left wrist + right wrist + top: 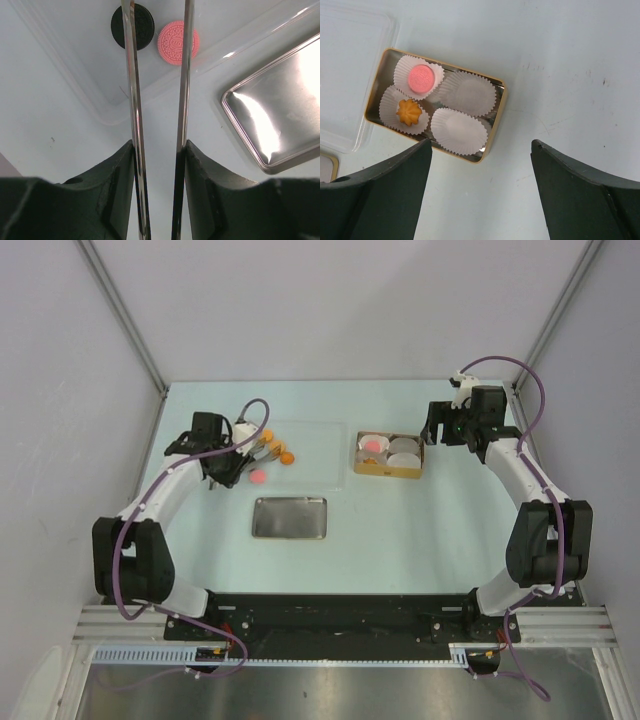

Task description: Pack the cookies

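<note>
Overhead, a pale green table (400,530). At 10 o'clock, the left gripper (159,145), black fingers (120,170) clamped against the outer sides of long steel tongs (134,100), blades parallel with a narrow gap between.

In the left wrist view, at 12 o'clock near the blade tips: a round black sandwich cookie (144,27), partly hidden behind the left blade. Just beside it, a round pink embossed cookie (171,42), its right edge crossed by the other blade. Both lying in a shallow clear plastic tray (75,55). Contact between tips and cookies impossible to judge.

In the same tray, seen overhead, three small orange cookies (270,445), too small for detail.

Toward 7 o'clock from the tray, a silver rectangular tin lid (290,517), cut off at the wrist view's edge.

At 1 o'clock on the table, a gold-rimmed rectangular tin (496,116) with four white fluted paper cups (467,92). In the 11 o'clock cup, a second pink cookie (422,78); in the 8 o'clock cup, an orange flower-shaped cookie (409,112).

At 2 o'clock, the right gripper (481,145), fingers spread wide, gripping nothing, the whole gripper visible.
</note>
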Robot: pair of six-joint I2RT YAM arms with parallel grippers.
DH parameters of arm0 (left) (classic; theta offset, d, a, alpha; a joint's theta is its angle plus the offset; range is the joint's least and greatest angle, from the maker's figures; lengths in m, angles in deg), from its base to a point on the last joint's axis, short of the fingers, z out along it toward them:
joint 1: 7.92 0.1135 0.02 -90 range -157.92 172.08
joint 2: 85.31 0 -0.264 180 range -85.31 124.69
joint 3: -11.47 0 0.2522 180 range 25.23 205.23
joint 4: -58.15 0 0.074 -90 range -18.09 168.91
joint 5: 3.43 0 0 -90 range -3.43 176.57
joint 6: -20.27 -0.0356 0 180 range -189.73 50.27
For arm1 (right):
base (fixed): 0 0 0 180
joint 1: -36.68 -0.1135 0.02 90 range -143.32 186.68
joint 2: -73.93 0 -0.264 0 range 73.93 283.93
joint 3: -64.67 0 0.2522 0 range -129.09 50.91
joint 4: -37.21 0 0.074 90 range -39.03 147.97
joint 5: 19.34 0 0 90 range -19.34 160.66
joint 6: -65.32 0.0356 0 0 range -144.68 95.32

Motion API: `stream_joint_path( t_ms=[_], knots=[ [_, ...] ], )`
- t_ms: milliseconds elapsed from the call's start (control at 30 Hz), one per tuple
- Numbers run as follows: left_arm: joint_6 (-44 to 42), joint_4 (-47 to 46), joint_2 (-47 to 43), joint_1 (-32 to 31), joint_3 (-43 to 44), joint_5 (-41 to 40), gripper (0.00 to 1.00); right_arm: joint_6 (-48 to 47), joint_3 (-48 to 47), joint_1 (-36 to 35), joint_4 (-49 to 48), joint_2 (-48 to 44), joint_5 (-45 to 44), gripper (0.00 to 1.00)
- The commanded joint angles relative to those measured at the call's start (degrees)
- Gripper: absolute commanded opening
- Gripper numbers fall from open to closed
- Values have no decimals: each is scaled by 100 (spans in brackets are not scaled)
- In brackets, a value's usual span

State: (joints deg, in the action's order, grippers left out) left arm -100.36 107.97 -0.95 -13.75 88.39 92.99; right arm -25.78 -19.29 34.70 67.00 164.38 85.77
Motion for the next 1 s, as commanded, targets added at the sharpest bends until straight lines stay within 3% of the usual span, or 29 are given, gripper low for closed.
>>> stream_joint_path(
  t_ms=[0, 967],
  knots=[
    [-127, -283, 37, 55, -40, 114, 46, -48, -21, 4, -83, 34, 53, 84],
    [-162, -283, 678, 55, 373, 158, 45, -57, -21, 22, -48, 34, 27, 84]
  ],
)
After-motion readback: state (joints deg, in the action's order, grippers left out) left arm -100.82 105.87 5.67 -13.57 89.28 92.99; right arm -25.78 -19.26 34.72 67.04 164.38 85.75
